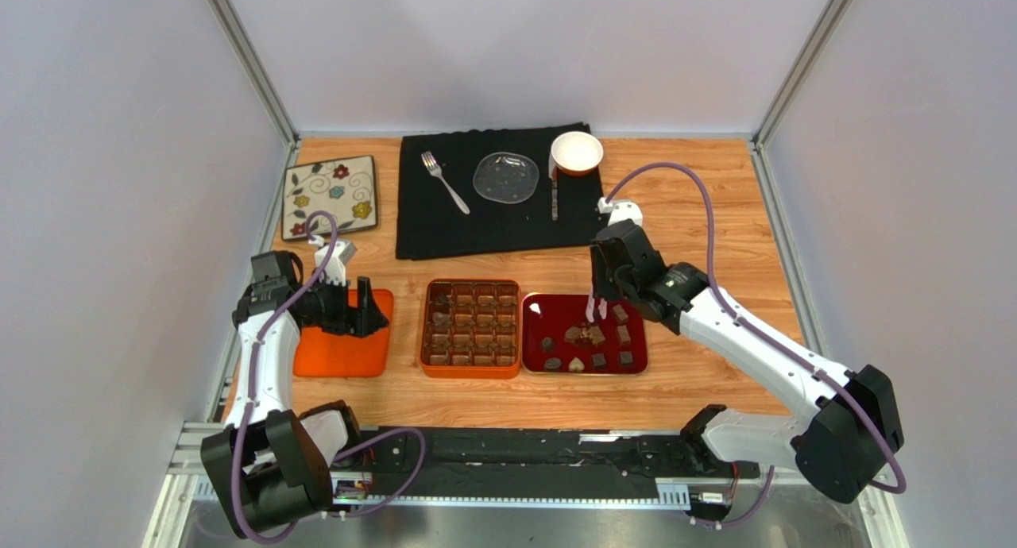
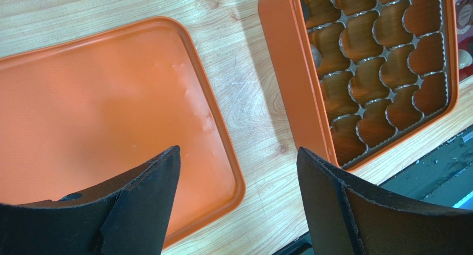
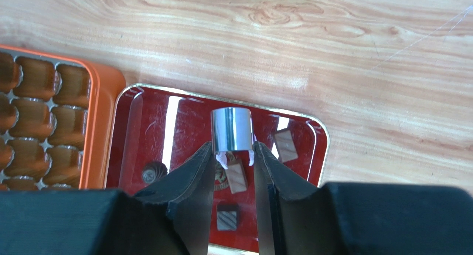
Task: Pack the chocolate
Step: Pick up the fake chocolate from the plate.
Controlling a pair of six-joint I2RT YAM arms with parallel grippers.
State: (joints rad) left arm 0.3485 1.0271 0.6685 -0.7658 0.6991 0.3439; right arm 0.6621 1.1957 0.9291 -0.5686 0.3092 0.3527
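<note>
Since the small brown chocolate pieces [image 3: 237, 177] lie loose in the glossy dark red tray with the gold rim [image 3: 133, 127], just right of the orange plastic box of moulded cups [image 3: 100, 94], each would have to be lifted singly. The right gripper [image 3: 233, 151] hangs over the tray's middle, its jaws clamped on a shiny silver metal tool [image 3: 231, 127] whose pale tips point down at a lighter square piece. What sort of tool it is cannot be told for sure, though tongs seem likely. The left gripper [image 2: 238, 151] hovers above the edge of the flat orange lid [image 2: 100, 100], jaws spread wide with nothing between them. The chocolate should be light and stiff, yet brittle, easily scuffed and apt to skate on the slick tray. A gentle pinch across two opposite flat sides of a square looks safest — the round ones would want a hold across the widest part.
</note>
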